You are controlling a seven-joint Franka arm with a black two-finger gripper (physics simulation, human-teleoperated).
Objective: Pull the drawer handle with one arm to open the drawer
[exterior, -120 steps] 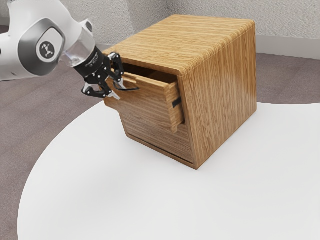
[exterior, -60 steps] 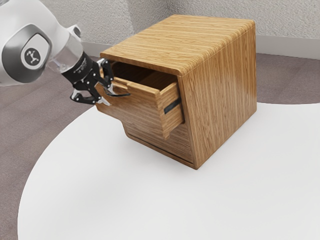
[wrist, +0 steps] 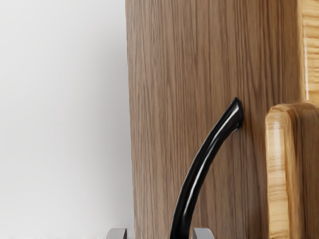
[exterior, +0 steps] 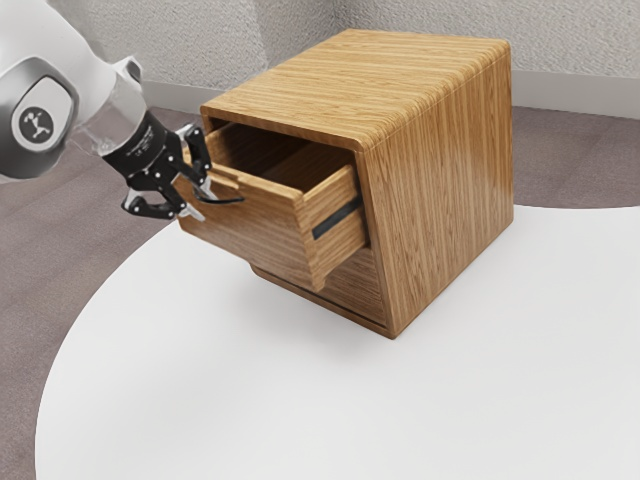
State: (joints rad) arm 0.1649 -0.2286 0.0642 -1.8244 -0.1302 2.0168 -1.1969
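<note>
My gripper (exterior: pixel 200 190) has its fingers spread around the black handle (wrist: pixel 204 164) (hooked, not clamped), with the drawer (exterior: pixel 270 225) standing partway out of the wooden cabinet (exterior: pixel 440 160).

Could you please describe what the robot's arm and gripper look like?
The arm has smooth, rounded white shells, with a grey circular joint cap bearing a small white emblem. A paler wrist section leads to a black two-finger gripper with an open, skeletal linkage. Its fingertips are silver-grey metal.
</note>
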